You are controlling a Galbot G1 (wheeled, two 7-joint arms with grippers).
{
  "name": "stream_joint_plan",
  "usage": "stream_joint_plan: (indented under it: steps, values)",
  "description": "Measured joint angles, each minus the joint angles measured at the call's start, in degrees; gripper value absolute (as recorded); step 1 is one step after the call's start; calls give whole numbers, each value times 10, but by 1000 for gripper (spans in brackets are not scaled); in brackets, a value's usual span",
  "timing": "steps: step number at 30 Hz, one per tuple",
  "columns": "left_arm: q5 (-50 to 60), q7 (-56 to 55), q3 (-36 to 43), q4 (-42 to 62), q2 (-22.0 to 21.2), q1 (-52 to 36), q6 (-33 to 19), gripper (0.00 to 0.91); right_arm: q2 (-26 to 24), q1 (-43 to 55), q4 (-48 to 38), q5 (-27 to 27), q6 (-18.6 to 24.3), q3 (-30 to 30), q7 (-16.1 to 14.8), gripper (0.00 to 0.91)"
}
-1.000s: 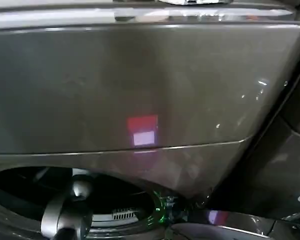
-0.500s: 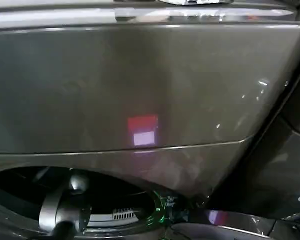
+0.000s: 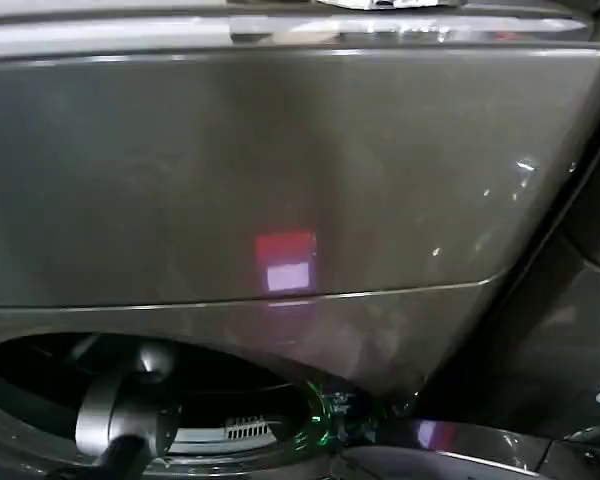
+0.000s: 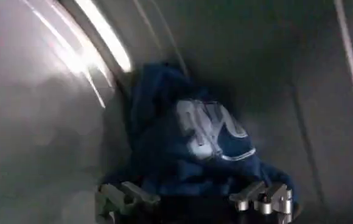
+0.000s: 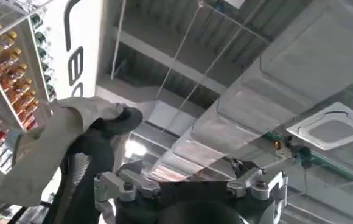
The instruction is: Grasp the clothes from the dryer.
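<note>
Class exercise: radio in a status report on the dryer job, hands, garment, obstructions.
Left hand open inside the dryer drum, fingers straddling the blue garment. Right hand open, pointing at the ceiling, with grey cloth draped beside it. Nothing between left hand and garment.

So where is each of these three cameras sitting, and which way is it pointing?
Head view: on the robot's head, facing the dryer; the left arm reaches into its opening.
Left wrist view: on the left arm, inside the drum, looking at blue clothes past the open left gripper.
Right wrist view: on the right arm, aimed up at the ceiling; the open right gripper shows.
Shared: head and left wrist views both take in the dryer.
</note>
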Motion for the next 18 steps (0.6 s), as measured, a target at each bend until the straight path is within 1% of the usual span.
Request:
stream_joint_plan:
  steps: [3, 4, 5, 18]
  values:
    - [2, -6, -1, 10, 0, -3, 7, 907, 0, 0, -1, -1, 1, -2, -1, 907]
    - [4, -9, -2, 13, 0, -4, 9, 159, 0, 1, -1, -2, 1, -2, -1, 907]
    - [4, -11, -2, 17, 0, -5, 11, 0, 0, 1, -2, -2, 1, -2, -1, 907]
    - [-9, -25, -2, 33, 4, -3, 12, 0, 0, 0, -3, -2, 2, -1, -1, 907]
